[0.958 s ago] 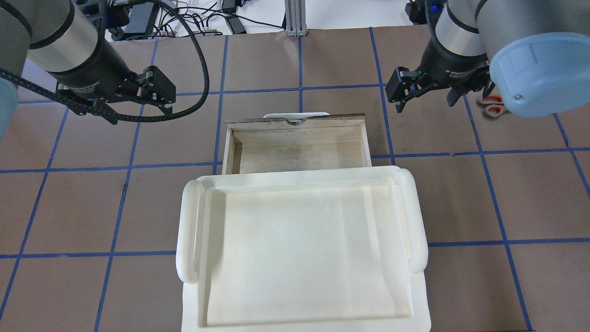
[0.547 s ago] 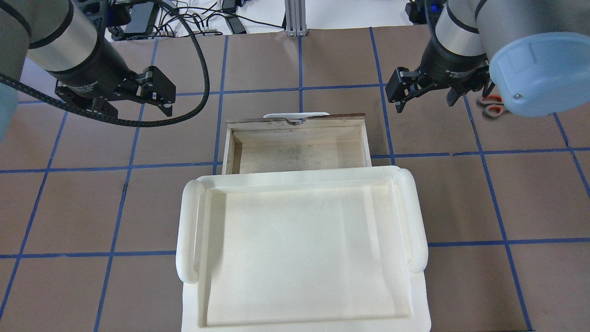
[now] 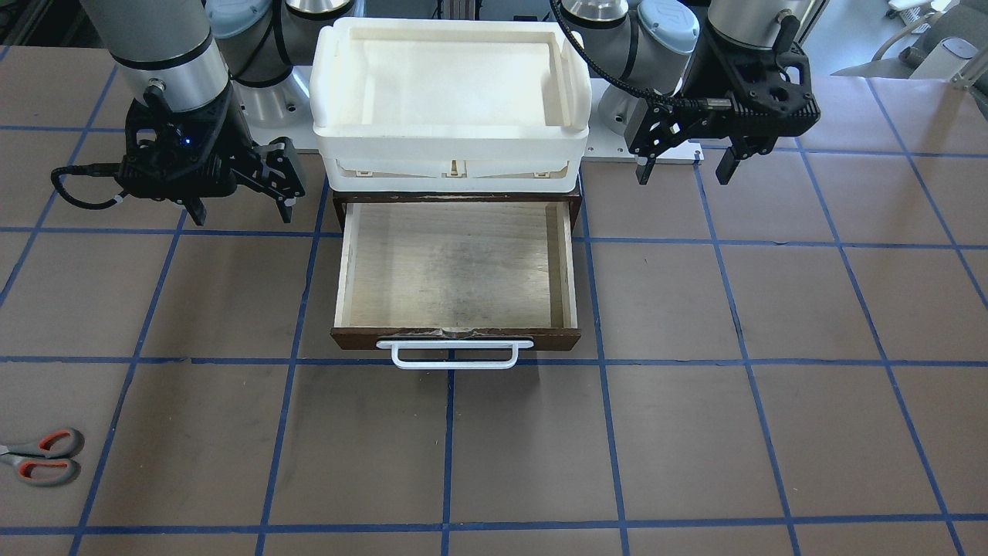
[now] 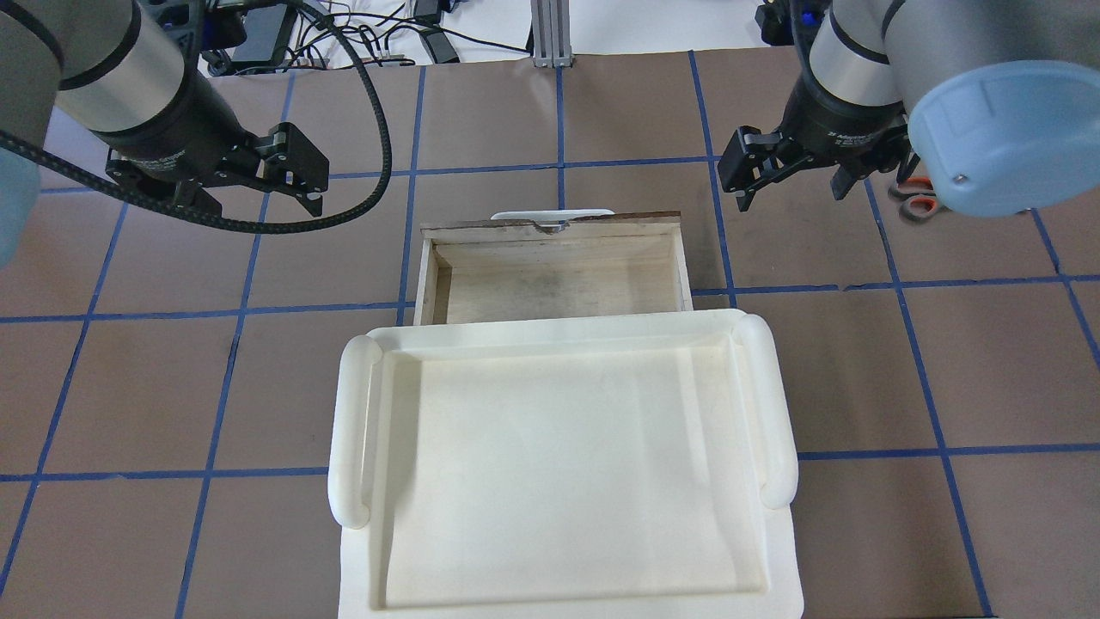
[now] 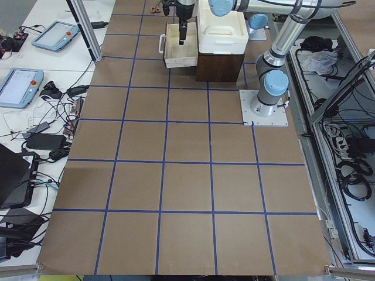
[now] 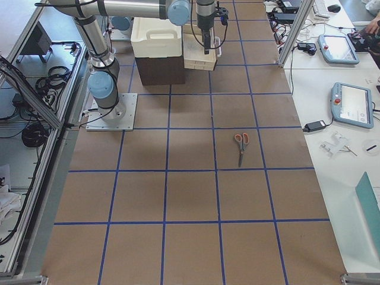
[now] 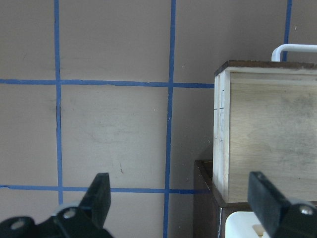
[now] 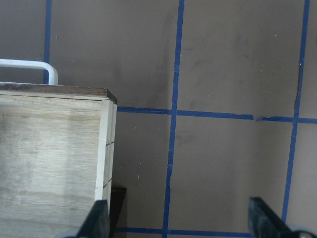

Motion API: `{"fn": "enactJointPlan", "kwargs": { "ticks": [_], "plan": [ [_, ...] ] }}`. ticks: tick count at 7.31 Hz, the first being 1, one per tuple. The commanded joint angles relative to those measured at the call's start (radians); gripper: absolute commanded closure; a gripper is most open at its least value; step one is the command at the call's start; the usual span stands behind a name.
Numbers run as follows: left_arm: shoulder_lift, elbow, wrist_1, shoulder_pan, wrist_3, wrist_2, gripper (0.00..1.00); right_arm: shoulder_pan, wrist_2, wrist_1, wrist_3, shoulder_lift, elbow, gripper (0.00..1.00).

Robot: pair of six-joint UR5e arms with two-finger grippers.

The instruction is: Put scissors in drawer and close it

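Observation:
The scissors [image 3: 42,455] lie flat on the table far to the drawer's side, well in from the table edge. In the overhead view only their orange-lined handles [image 4: 913,209] show, beside the right arm's blue cap. The drawer [image 3: 455,266] is pulled open and empty, with its white bar handle [image 3: 454,355] toward the far side. My left gripper [image 4: 262,206] hangs open and empty beside the drawer's left side. My right gripper [image 4: 791,198] hangs open and empty beside the drawer's right side, between the drawer and the scissors.
A white plastic tub [image 4: 559,331] sits on top of the dark brown case [image 3: 340,207] behind the open drawer. The table is brown with blue tape lines. Cables and devices lie past its far edge [image 4: 361,34].
Both arms have shifted only very slightly. Both grippers stay open and the drawer and scissors have not moved.

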Motion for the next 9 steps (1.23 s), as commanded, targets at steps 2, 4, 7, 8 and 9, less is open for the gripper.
{"fn": "enactJointPlan", "kwargs": {
  "ticks": [2, 4, 7, 8, 9],
  "plan": [
    [0.017, 0.008, 0.002, 0.0, 0.008, 0.031, 0.0, -0.045, 0.01, -0.035, -0.176, 0.029, -0.003, 0.0],
    [-0.001, 0.002, 0.033, -0.001, -0.005, 0.036, 0.0, -0.14, 0.018, -0.083, -0.422, 0.074, -0.003, 0.0],
    [0.015, 0.01, 0.036, -0.001, -0.006, 0.025, 0.0, -0.29, 0.022, -0.211, -1.0, 0.193, -0.014, 0.0],
    [0.008, 0.01, 0.043, -0.001, -0.008, 0.024, 0.0, -0.324, 0.021, -0.228, -1.073, 0.218, -0.017, 0.01],
    [0.021, 0.01, 0.044, -0.003, 0.003, 0.03, 0.0, -0.384, 0.018, -0.227, -1.165, 0.244, -0.017, 0.01]
  ]
}}
